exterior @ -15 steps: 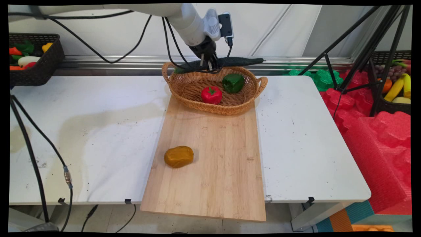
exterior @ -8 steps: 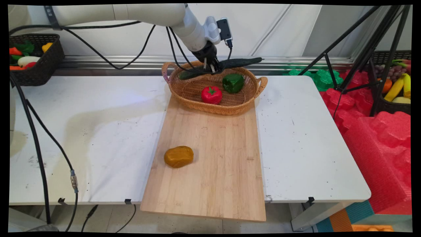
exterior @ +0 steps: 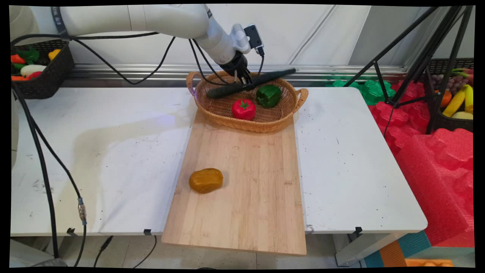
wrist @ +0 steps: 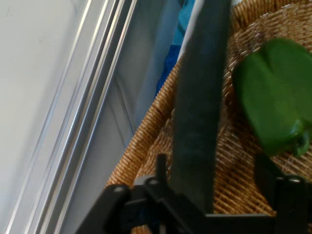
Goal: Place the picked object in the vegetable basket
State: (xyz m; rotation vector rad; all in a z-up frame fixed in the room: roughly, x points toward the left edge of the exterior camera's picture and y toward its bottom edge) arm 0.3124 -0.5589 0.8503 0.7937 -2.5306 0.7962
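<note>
Gripper (exterior: 244, 81) open around a long dark cucumber (exterior: 250, 83), tilted above the wicker basket (exterior: 265, 121), just behind the tomato (exterior: 243, 109) and green pepper (exterior: 268, 95). Releasing step; the cucumber is being let go into the basket.

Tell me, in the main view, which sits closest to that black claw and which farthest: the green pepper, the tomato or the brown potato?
Measured from the gripper:
1. Green bell pepper, in the wicker basket, just to its right.
2. Red tomato, in the basket, straight in front of it.
3. Brown potato, alone on the wooden board's near left part, by far the farthest.
</note>
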